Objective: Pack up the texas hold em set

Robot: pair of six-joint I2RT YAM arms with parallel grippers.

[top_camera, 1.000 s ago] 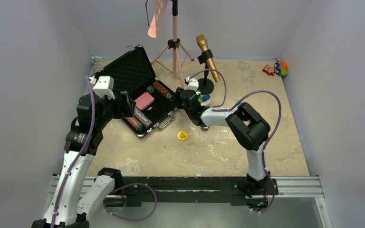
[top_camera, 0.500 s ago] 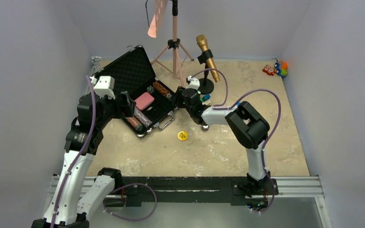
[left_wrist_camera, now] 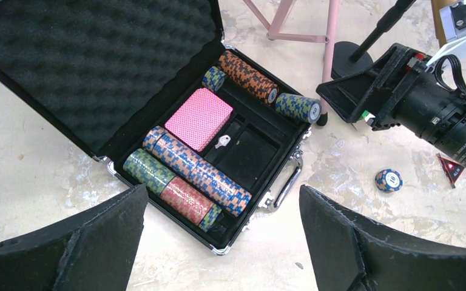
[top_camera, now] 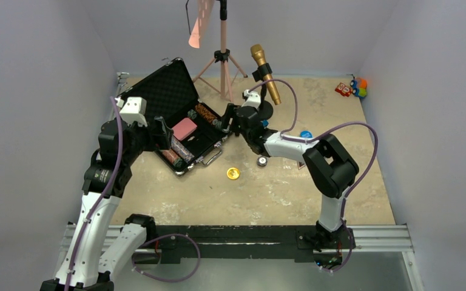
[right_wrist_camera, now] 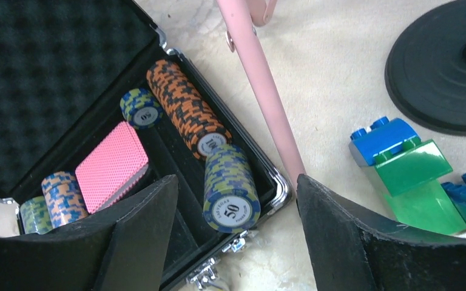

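The black briefcase (top_camera: 165, 91) lies open at the back left, foam lid up. Its tray (left_wrist_camera: 255, 142) holds several chip stacks and the pink card deck (left_wrist_camera: 199, 118). My left gripper (top_camera: 162, 136) hovers open and empty over the case's near edge. My right gripper (top_camera: 223, 121) is open above the case's right end, where a blue-and-yellow "50" chip stack (right_wrist_camera: 230, 188) lies below and between its fingers, not gripped. On the floor lie the yellow button (top_camera: 233, 173), the blue button (top_camera: 305, 134), a loose chip (top_camera: 261, 161) and the red triangular button (left_wrist_camera: 451, 167).
A pink tripod (top_camera: 222, 66) stands behind the case, one leg (right_wrist_camera: 261, 85) beside the right gripper. The gold microphone (top_camera: 266, 76) on its round base (right_wrist_camera: 443, 66) is just behind. Green and blue blocks (right_wrist_camera: 412, 170) lie close by. Small toys (top_camera: 352, 88) sit in the far right corner.
My right arm has swung its elbow to the right and its gripper has risen and moved back a little, uncovering the blue button and the loose chip. The left arm has not moved.
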